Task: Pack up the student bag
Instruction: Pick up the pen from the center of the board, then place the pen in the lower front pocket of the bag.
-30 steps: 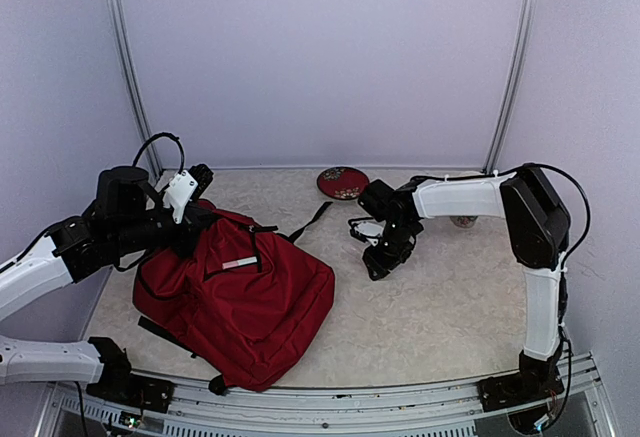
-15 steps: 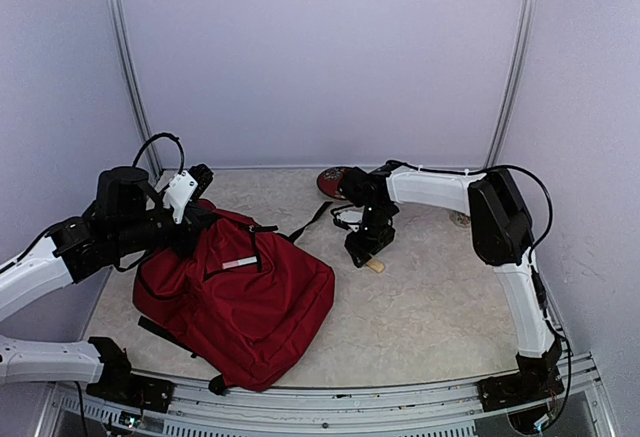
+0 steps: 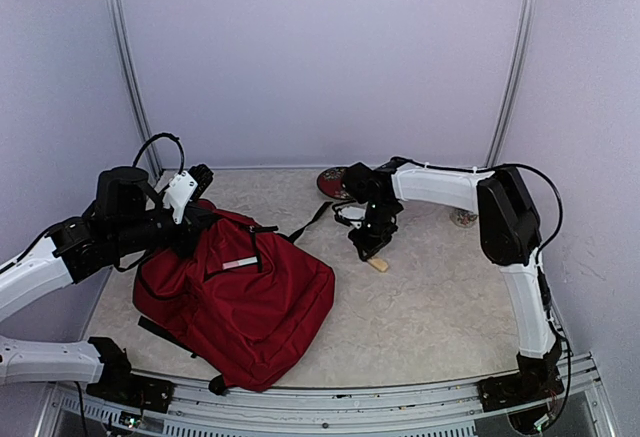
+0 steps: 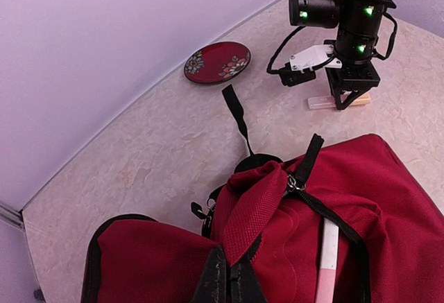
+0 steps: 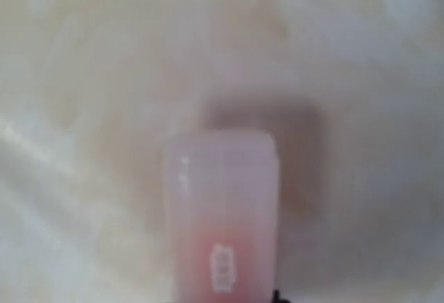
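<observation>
1. Since it is the thing to fill, the student bag (image 3: 240, 297) lies on the table's left half.
2. My left gripper (image 4: 225, 282) is clenched on red fabric at the bag's mouth, I judge to hold it open.
3. My right gripper (image 3: 373, 251) stands over a pale pink tube (image 4: 320, 102) right of the bag; the wrist view is blurred, but it has closed on the tube.

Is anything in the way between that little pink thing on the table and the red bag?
Nothing visible blocks it. Between the pink item and the student bag there is only bare table. The bag's black strap lies flat farther back, toward the plate.
</observation>
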